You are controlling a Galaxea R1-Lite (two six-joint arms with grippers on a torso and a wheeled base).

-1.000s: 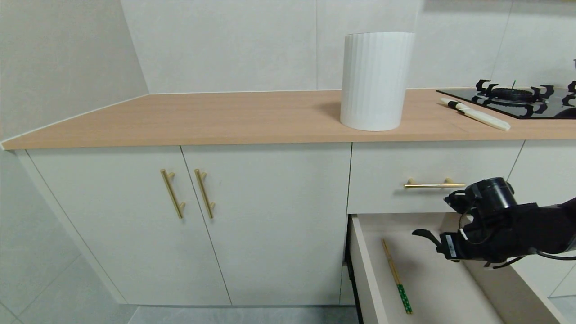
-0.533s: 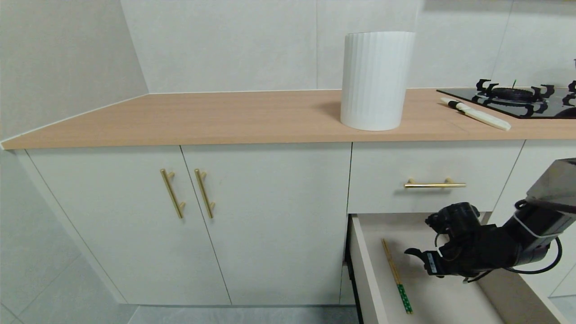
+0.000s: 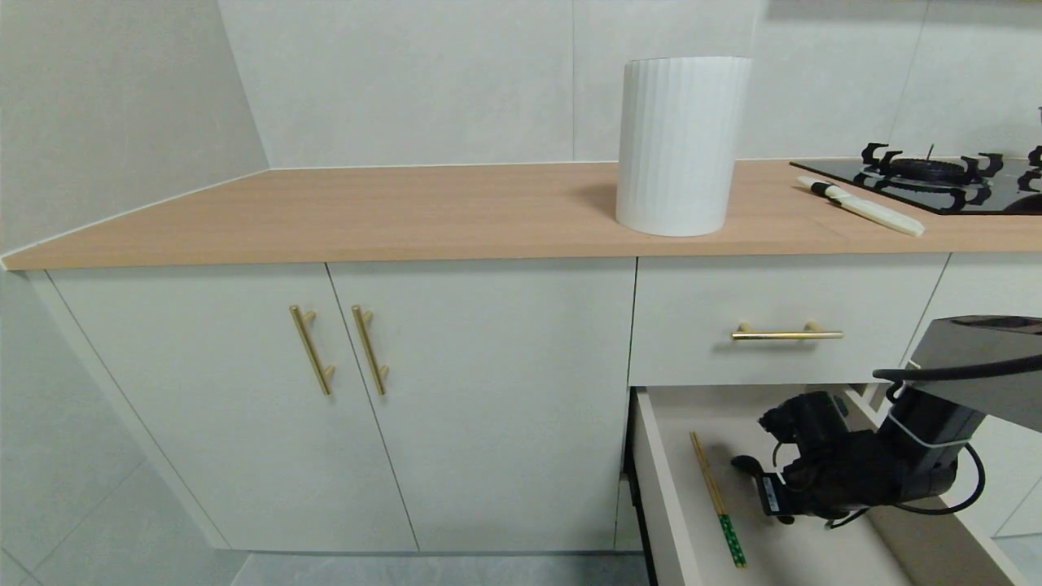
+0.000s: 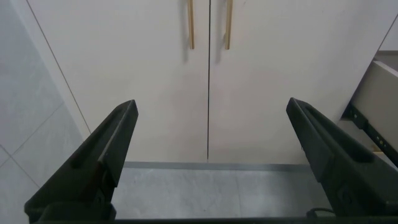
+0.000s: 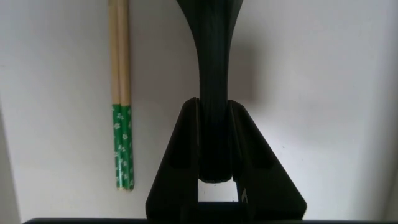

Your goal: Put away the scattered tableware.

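Observation:
My right gripper (image 3: 773, 488) hangs low inside the open drawer (image 3: 658, 472), shut on a black spoon-like utensil (image 3: 743, 465) whose end points toward the drawer's left side. In the right wrist view the black utensil (image 5: 211, 68) runs straight out from between the fingers of that gripper (image 5: 214, 109), just above the drawer floor. A pair of wooden chopsticks (image 3: 716, 498) with green patterned ends lies in the drawer beside it, and shows as chopsticks (image 5: 121, 93) close by. A white knife (image 3: 859, 206) lies on the countertop. My left gripper (image 4: 211, 143) is open, facing the cabinet doors.
A tall white ribbed container (image 3: 680, 146) stands on the wooden countertop (image 3: 407, 212). A black gas stove (image 3: 936, 175) sits at the far right. Above the open drawer is a shut drawer with a gold handle (image 3: 785, 333). Two cabinet doors (image 3: 342, 399) are shut.
My right arm has come down and a little left, carrying the black utensil from above the drawer to low inside it, near the chopsticks.

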